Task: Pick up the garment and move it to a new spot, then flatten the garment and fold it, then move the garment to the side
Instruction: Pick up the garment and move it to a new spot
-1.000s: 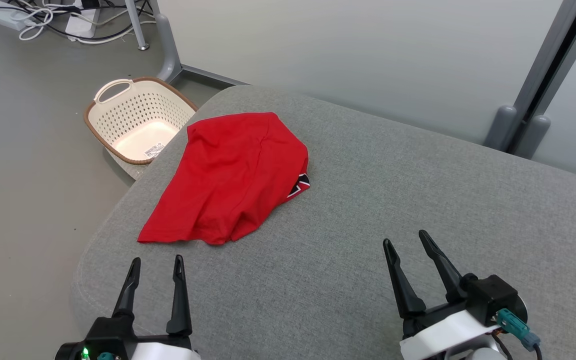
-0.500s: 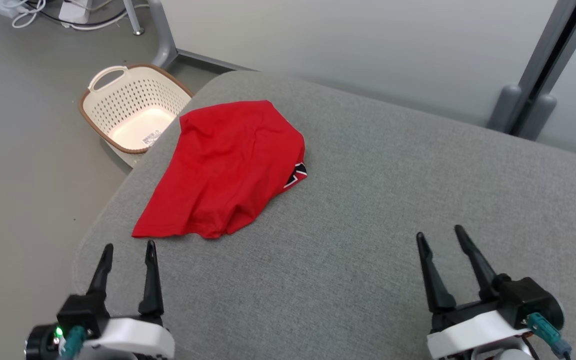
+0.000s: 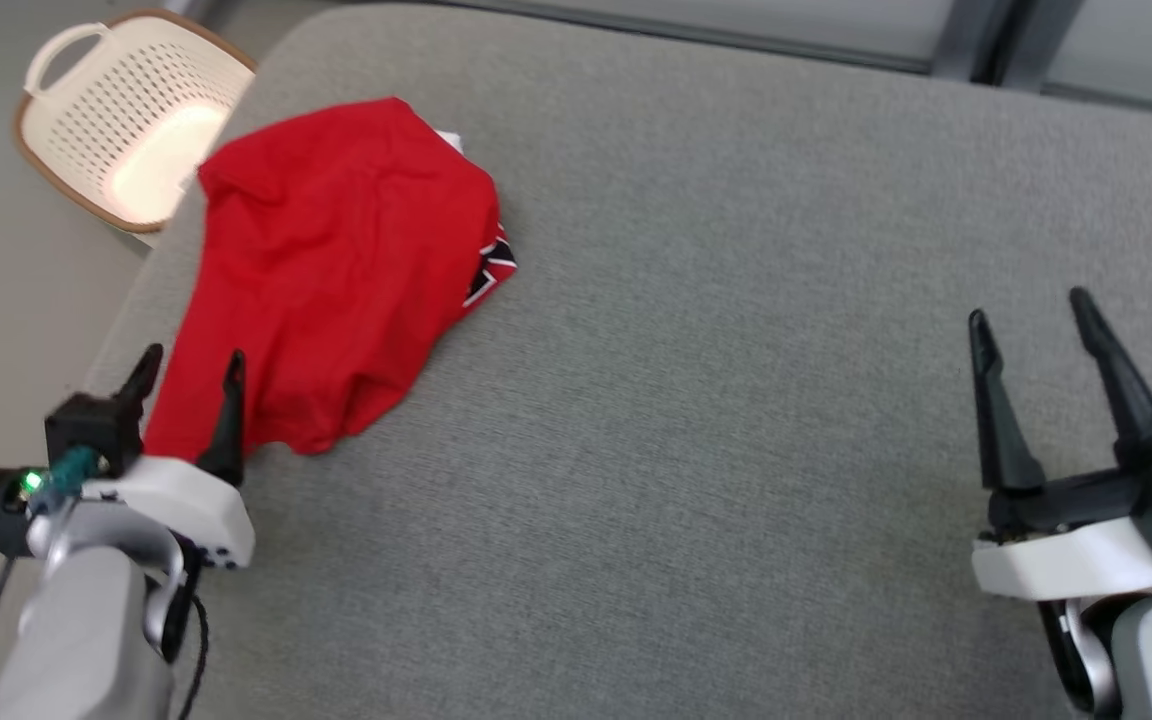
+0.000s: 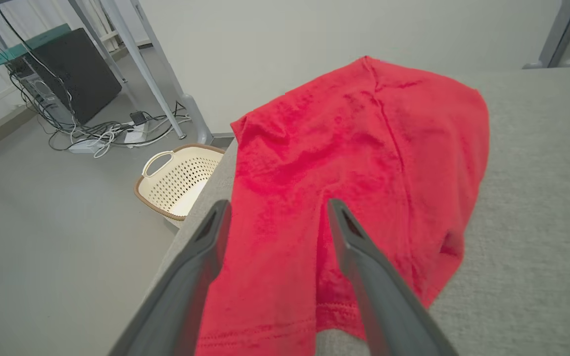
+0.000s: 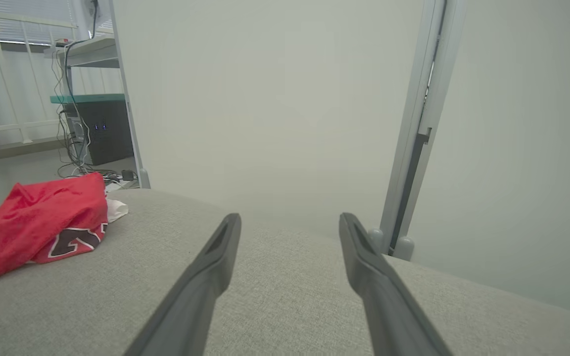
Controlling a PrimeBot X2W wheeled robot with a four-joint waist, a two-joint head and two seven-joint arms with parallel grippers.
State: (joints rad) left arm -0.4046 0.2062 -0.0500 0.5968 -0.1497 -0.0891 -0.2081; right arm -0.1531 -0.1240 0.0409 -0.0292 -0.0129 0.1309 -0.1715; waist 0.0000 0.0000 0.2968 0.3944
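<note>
Grey woven fabric covers the broad padded surface (image 3: 696, 420) that takes up most of the head view, with a pale wall behind it and a grey floor off its left side. On that floor, just beside the surface's far left corner, sits a cream perforated basket (image 3: 96, 95) with a brown rim. The left wrist view also takes in a tangle of cables (image 4: 97, 138) and a dark computer case (image 4: 77, 74) farther back.

The red garment (image 3: 336, 270) lies crumpled on the far left part of the surface, close to its left edge. A black-and-white printed patch (image 3: 491, 270) shows at its right side, and a scrap of white cloth (image 3: 448, 140) peeks out at its far edge.

The left tool (image 3: 193, 355) is at the garment's near hem with its two dark fingers spread wide. In the left wrist view they frame the red cloth between them, pinching nothing — whether the tips touch the cloth I cannot tell.

The right tool (image 3: 1028, 307) hangs over bare grey fabric at the right, well apart from the garment. Its fingers are likewise spread and empty.
</note>
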